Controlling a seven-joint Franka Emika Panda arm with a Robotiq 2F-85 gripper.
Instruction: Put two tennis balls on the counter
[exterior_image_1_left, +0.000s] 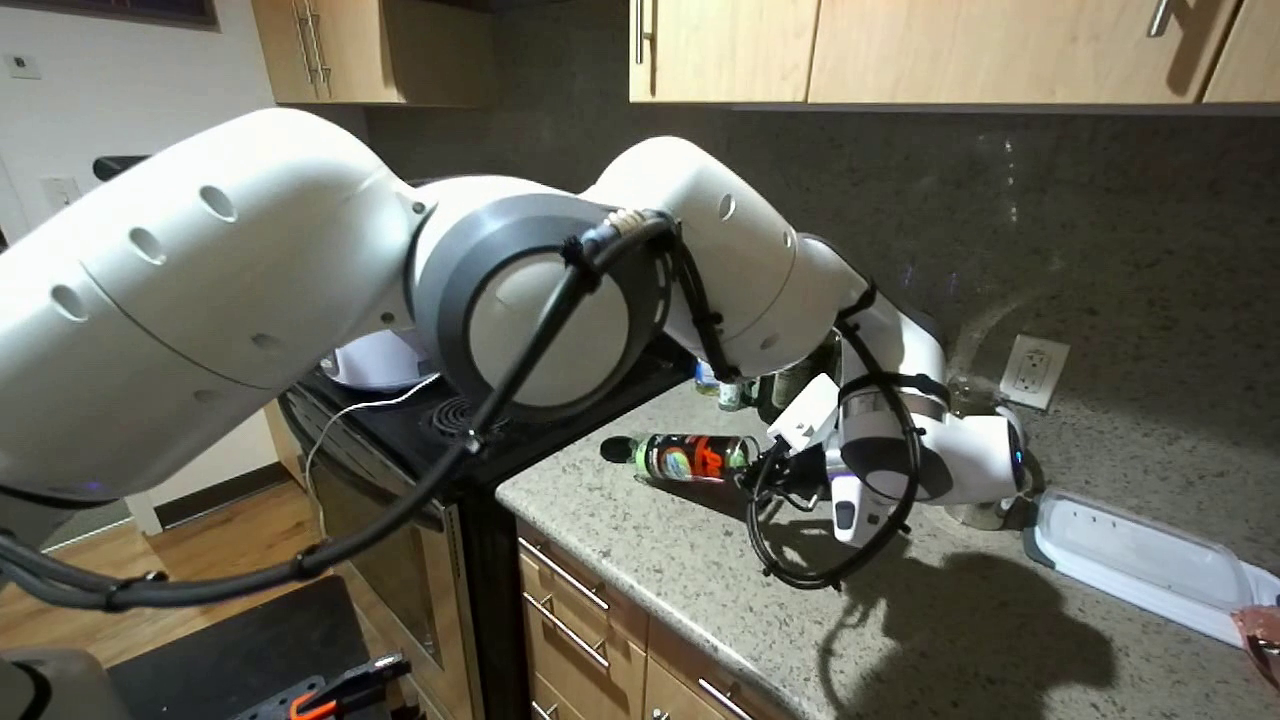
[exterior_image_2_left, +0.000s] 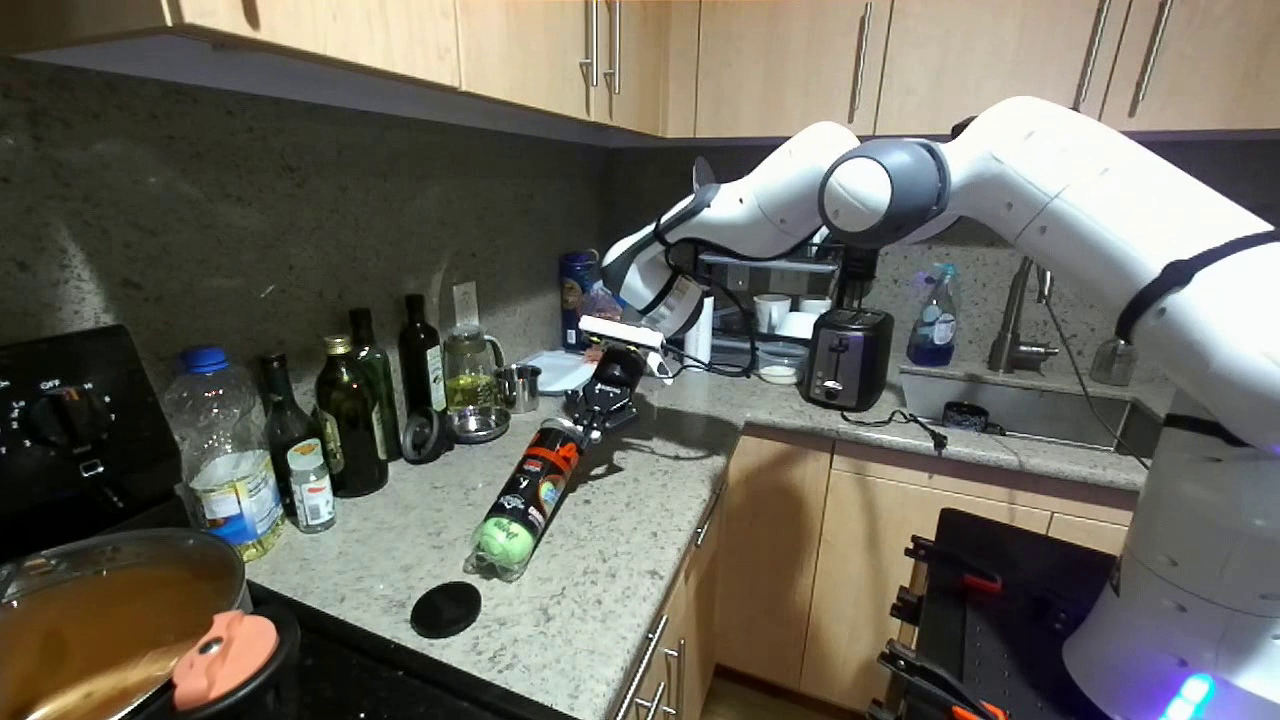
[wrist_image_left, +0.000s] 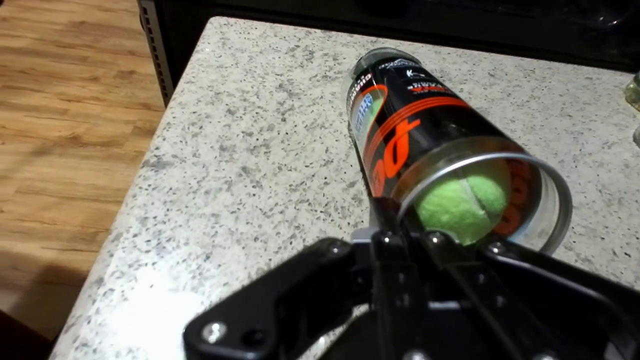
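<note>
Tennis balls (wrist_image_left: 460, 202), fuzzy, bright green, round: zero of two loose on the long speckled beige-grey granite-look counter (exterior_image_2_left: 575, 635). The two I can make out are inside the black-and-orange-labelled clear plastic cylindrical can (exterior_image_2_left: 530, 490), one near the mouth, one at the far end. Done: can uncapped; flat black round disc (exterior_image_2_left: 446, 609) on the counter is presumably the lid. Black two-fingered gripper (wrist_image_left: 399, 212) is pinched narrow on the can's rim, one finger each side of the wall. To do: get both out and at rest; I'd guess tip and shake. The mouth end is lifted clear. Materials: matte felt, pale seam; thin glossy can wall, shiny metal-looking rim; smooth counter, rounded corner. Balls will likely roll.
</note>
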